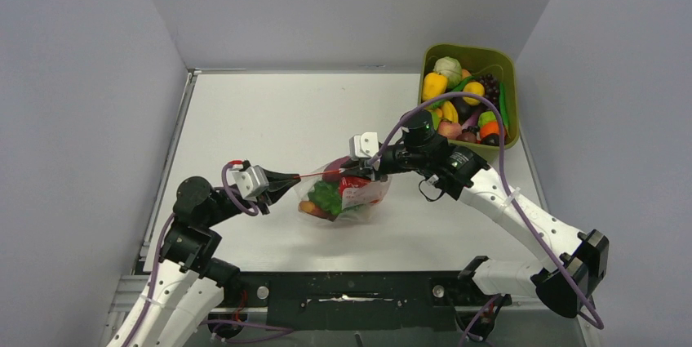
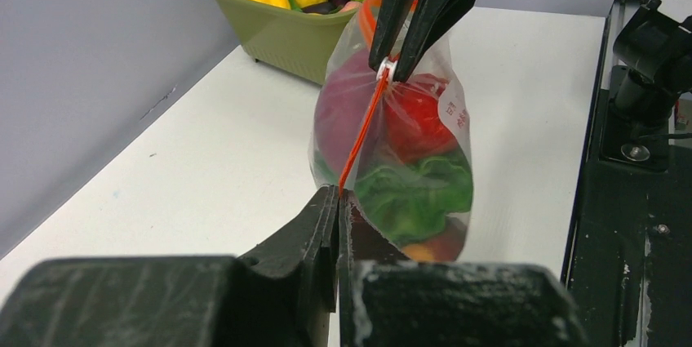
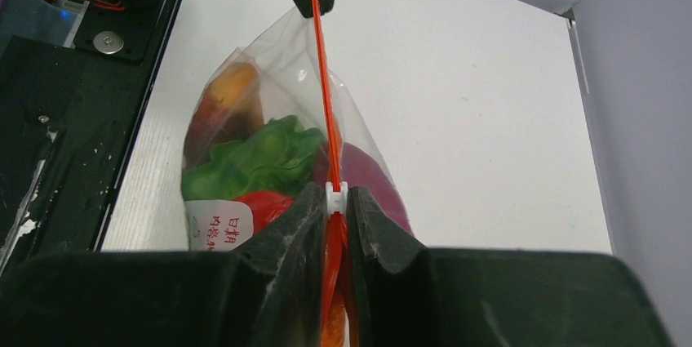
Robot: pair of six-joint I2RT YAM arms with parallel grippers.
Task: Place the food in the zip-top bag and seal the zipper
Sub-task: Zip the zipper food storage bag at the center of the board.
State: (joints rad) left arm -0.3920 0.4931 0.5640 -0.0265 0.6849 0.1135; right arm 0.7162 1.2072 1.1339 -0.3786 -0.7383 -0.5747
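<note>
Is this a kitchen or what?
Likely a robot lab booth, not a kitchen: plain grey walls around a white table, two robot arms bolted on, toy food.

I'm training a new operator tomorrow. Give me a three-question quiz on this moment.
1. True or false: the left gripper pinches one end of the zipper.
2. What does the right gripper hold? A) a toy fruit B) the white slider on the zipper C) nothing
3. Fill in: the olive tub of spare food stands at the table's far ___ corner.
Key: 1 true; 2 B; 3 right.
</note>
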